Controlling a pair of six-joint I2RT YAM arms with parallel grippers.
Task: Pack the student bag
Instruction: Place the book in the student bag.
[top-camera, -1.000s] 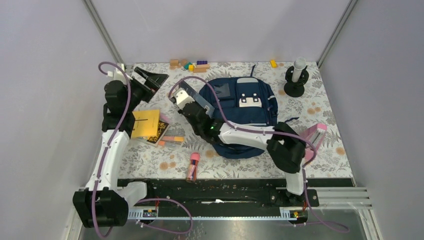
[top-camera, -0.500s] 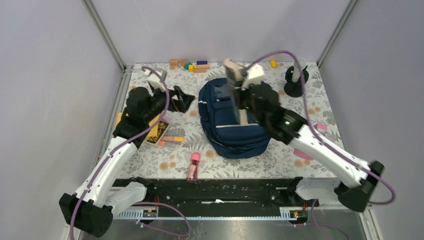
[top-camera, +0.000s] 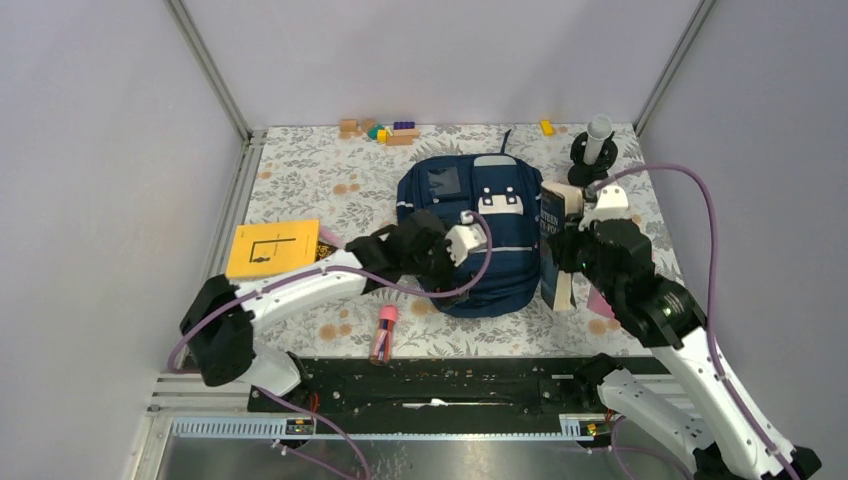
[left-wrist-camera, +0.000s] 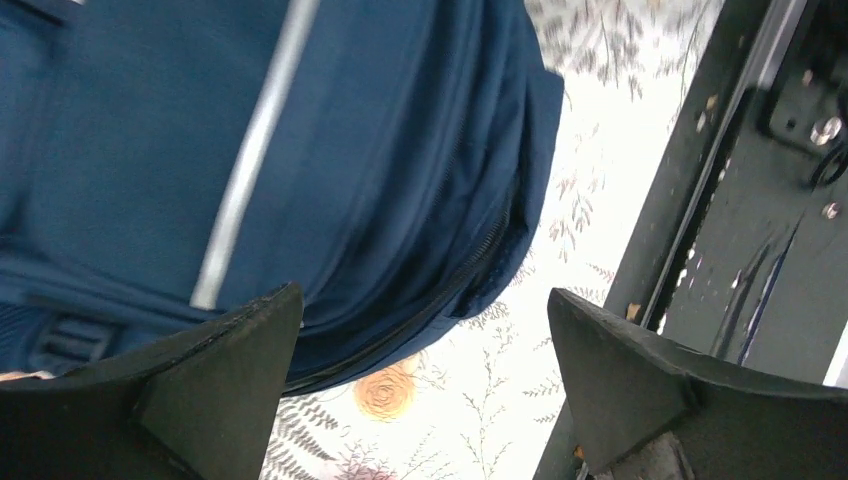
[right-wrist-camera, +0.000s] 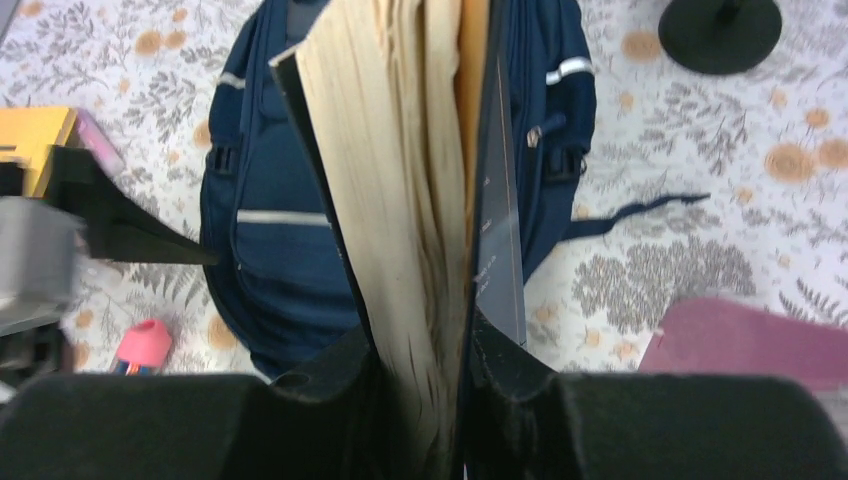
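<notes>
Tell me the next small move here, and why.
Probably lower the open left hand onto the bag at its zipper and grip there: the bag looks shut, while the right hand holds a book beside it, ready to go in.

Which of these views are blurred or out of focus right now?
Top view: sharp, evenly lit, only soft shadows. Left wrist view: the backpack is smeared and its light stripe is streaked. Right wrist view: the book pages are crisp, while the left arm at the edge is a grey blur.
</notes>
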